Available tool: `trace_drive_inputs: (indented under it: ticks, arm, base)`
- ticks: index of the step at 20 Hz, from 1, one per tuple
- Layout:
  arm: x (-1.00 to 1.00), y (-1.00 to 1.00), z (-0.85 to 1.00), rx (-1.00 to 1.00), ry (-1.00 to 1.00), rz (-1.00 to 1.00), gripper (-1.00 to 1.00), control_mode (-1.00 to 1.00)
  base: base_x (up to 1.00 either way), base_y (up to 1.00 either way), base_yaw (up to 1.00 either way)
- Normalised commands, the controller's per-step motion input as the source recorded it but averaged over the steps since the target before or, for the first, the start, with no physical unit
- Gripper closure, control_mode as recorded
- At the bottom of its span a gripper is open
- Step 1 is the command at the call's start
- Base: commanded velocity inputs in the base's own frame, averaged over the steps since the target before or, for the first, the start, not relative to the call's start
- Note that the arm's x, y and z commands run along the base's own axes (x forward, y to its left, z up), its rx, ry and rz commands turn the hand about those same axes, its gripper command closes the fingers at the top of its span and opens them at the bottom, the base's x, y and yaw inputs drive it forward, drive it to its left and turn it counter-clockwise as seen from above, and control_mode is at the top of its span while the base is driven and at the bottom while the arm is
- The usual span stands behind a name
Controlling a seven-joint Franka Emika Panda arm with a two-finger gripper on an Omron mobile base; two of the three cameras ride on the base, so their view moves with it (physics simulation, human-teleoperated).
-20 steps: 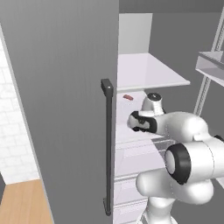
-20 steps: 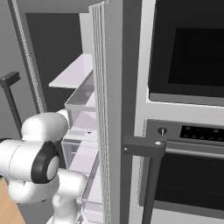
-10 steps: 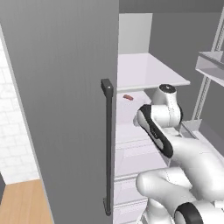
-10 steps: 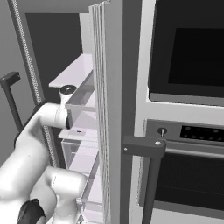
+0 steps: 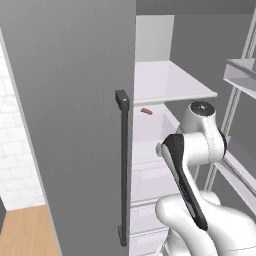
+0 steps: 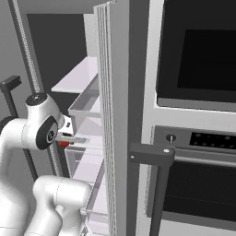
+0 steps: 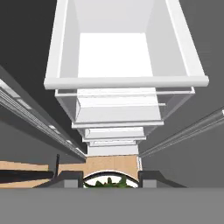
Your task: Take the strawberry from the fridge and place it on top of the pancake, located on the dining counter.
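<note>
My gripper hangs in front of the open fridge, pointing down, and it is shut on the strawberry, a small red spot under the white wrist. In the hand view the strawberry's green leaves sit between the two dark fingertips, over white fridge drawers and a strip of wooden floor. In the left base view my own wrist hides the gripper. The pancake and the dining counter are out of view.
A dark red-brown piece lies on a fridge shelf below the white upper shelf. The grey fridge door's dark bar handle stands left of the arm. Clear door bins are close on the right, then a black wall oven.
The arm has drawn back and the wrist has come out of the fridge to in front of the shelves. The gripper stays shut on the strawberry.
</note>
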Motion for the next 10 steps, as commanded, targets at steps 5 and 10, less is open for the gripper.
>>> trace_drive_inputs:
  ticks: [5, 10]
  arm:
    - [-0.69, -0.52, 0.19, 0.01, 0.0, 0.0, 1.0, -1.0]
    - [-0.33, 0.0, 0.0, 0.0, 0.0, -0.05, 1.0, -1.0]
  base:
    - [0.0, 0.0, 0.0]
    - [0.0, 0.0, 0.0]
